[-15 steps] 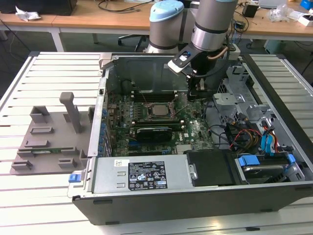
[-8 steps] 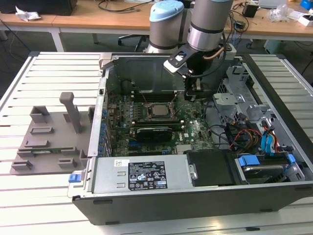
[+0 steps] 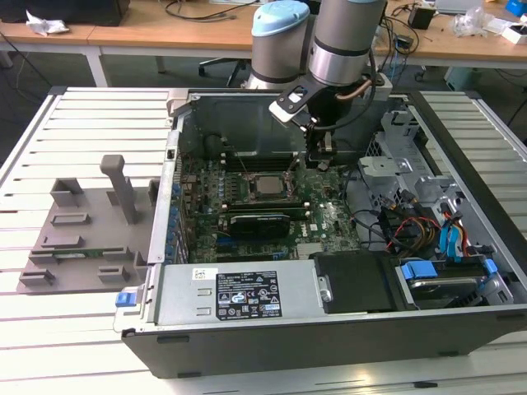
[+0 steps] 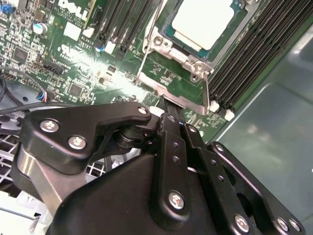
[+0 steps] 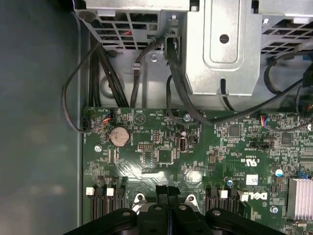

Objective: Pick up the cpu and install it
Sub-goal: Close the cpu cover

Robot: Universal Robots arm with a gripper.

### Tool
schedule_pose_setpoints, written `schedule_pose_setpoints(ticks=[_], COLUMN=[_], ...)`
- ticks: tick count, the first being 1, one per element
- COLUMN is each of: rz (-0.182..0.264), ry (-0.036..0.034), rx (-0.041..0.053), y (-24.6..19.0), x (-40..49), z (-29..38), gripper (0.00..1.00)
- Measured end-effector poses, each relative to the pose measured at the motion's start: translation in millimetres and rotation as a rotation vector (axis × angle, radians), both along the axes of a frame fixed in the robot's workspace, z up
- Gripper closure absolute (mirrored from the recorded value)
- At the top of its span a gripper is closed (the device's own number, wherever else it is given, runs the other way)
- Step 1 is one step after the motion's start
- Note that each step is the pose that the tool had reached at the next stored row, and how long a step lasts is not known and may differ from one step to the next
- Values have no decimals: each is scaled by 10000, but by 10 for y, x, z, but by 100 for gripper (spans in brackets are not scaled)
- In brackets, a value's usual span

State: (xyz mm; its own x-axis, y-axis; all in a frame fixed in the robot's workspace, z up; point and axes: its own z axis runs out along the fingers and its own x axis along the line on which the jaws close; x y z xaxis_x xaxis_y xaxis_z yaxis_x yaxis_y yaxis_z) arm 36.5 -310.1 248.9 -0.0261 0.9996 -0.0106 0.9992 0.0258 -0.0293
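The cpu (image 3: 265, 186) lies flat in its socket on the green motherboard (image 3: 329, 216) inside the open computer case; its silvery-grey top shows in the second wrist view (image 4: 203, 20). My gripper (image 3: 322, 163) hangs just above the board, to the exterior view's right of the socket. Its black fingers (image 4: 168, 127) are pressed together and hold nothing. The tip (image 4: 165, 102) sits at the edge of the metal socket bracket (image 4: 172, 88), apart from the cpu. In the first wrist view my gripper (image 5: 167, 188) points at the board between the memory slots.
A long black expansion card (image 3: 259, 220) lies in front of the socket. Memory slots (image 4: 244, 58) flank it. A drive cage (image 3: 395, 156) and loose cables (image 3: 412, 230) crowd the exterior view's right. The power supply (image 3: 239, 292) is in front; a grey fixture tray (image 3: 82, 239) lies outside.
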Motion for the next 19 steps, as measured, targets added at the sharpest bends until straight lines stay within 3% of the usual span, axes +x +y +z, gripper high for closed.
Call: schedule_pose_setpoints(ticks=[7,19], rz=[0,0], ry=[0,-1], rx=[0,0], y=[0,0], x=[-138,-279], z=[0,0], gripper=[89,89])
